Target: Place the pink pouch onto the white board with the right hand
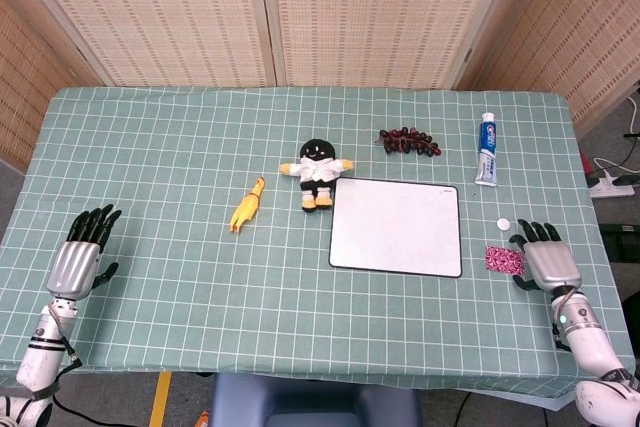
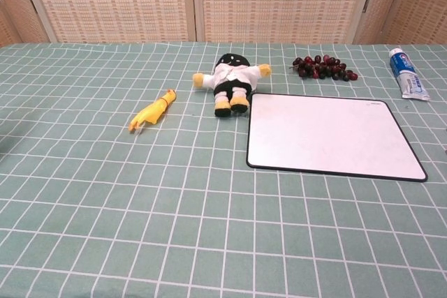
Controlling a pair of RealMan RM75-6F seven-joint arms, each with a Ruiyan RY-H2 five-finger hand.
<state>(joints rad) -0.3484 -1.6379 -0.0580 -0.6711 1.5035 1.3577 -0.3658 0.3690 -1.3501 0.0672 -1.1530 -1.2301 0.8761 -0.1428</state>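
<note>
The small pink pouch (image 1: 503,260) lies flat on the tablecloth just right of the white board (image 1: 397,226), which also shows in the chest view (image 2: 331,135). My right hand (image 1: 546,260) rests directly right of the pouch, fingers spread, its fingertips close to the pouch's right edge, holding nothing. Whether it touches the pouch I cannot tell. My left hand (image 1: 80,253) lies open near the table's left front edge. The chest view shows neither hand nor the pouch.
A black-and-white plush doll (image 1: 317,173) lies at the board's upper left corner. A yellow rubber chicken (image 1: 247,205) is further left. Dark grapes (image 1: 408,141) and a toothpaste tube (image 1: 487,149) lie behind the board. A small white cap (image 1: 503,224) sits above the pouch.
</note>
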